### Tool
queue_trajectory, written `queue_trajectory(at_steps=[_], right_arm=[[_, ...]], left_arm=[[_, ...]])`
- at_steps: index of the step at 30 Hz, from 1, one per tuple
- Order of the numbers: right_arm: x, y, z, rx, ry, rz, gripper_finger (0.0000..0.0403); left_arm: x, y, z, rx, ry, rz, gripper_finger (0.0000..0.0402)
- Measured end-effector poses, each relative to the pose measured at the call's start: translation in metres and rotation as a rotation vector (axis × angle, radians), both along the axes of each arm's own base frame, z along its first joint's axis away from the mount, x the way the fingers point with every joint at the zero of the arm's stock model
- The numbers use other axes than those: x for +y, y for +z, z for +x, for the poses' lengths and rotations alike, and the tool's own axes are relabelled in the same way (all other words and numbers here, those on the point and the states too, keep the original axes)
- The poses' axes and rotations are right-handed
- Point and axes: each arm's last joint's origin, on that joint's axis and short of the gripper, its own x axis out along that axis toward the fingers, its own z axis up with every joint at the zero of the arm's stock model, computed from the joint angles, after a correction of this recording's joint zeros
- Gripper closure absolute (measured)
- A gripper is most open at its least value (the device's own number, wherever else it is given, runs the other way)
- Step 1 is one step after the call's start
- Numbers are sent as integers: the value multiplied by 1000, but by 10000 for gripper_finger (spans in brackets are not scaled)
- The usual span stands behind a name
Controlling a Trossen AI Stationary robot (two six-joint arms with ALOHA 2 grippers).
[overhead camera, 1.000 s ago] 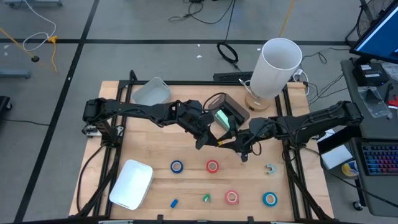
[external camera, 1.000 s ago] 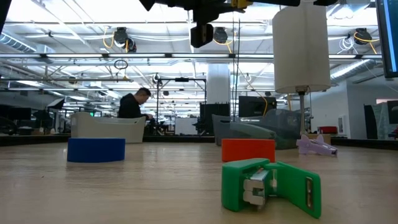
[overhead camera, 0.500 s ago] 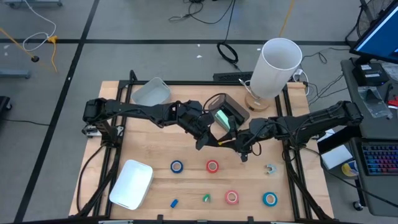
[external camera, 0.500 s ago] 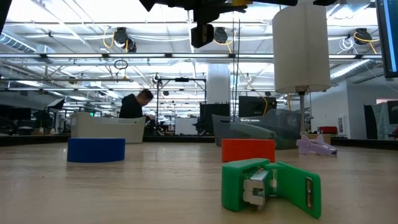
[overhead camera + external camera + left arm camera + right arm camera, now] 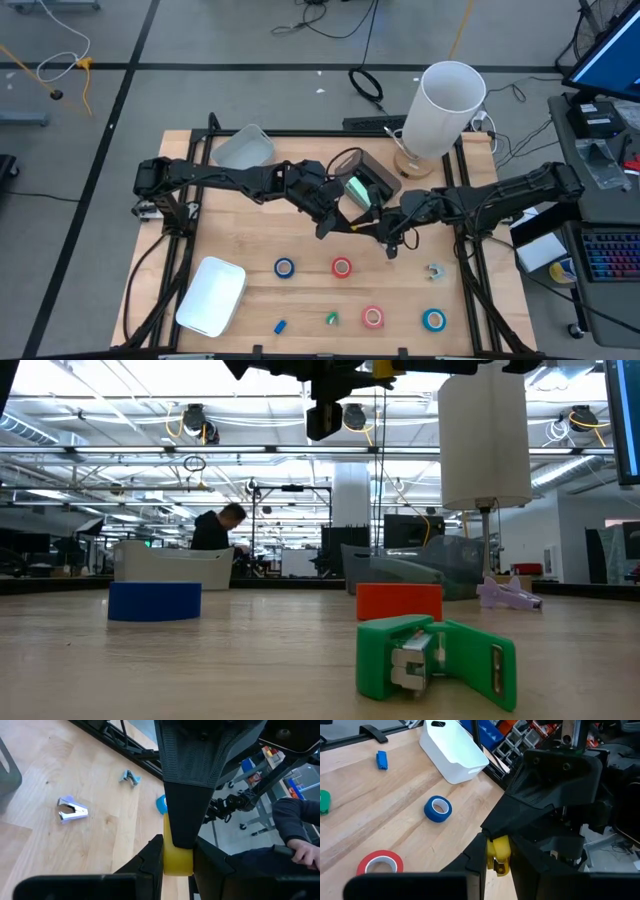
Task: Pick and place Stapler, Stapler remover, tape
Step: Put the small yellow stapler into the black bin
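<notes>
A small yellow stapler (image 5: 360, 227) hangs high above the middle of the table, between my two grippers, which meet tip to tip. My left gripper (image 5: 346, 225) comes from the left and my right gripper (image 5: 376, 229) from the right, and both are shut on it. On the wood lie two blue tape rolls (image 5: 285, 267) (image 5: 433, 320), two red ones (image 5: 342, 267) (image 5: 372, 317), a pale stapler remover (image 5: 434, 270), a green stapler (image 5: 331, 319) and a blue one (image 5: 280, 326). My left gripper pinches the yellow stapler's near end (image 5: 177, 862) between its two fingers, reaching about level from the table's left. The stapler is lifted clear of the table. My right gripper covers its other end. My right gripper pinches the stapler's opposite end (image 5: 498, 851) between its two fingers, coming about level from the table's right, head-on to my left gripper. The stapler spans the two grippers, well above the wood.
A white bin (image 5: 211, 296) stands at the near left, a grey bin (image 5: 243, 148) at the far left and a dark bin (image 5: 378, 178) behind the grippers. A lamp with a tall white shade is at the far right. A person sits in the room beyond.
</notes>
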Motion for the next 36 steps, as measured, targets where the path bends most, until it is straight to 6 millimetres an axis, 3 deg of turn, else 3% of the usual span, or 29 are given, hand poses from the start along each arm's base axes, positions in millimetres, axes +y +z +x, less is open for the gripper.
queue_trajectory(at_steps=[5, 14, 20, 28, 36], right_arm=[[-1, -1, 0, 9, -19, 1, 352], [-2, -9, -2, 79, -64, -8, 353], [-10, -13, -4, 124, -184, -70, 353], [-51, -25, -5, 241, -441, -110, 353], [-93, -67, 5, 493, -601, -101, 353]], left_arm=[[1, 0, 0, -9, 11, 25, 300], [5, 4, 2, -61, 45, 89, 188], [21, -1, -2, 6, 35, 45, 145], [29, -23, -18, 303, 109, 22, 138], [19, -33, -24, 437, 247, 161, 137]])
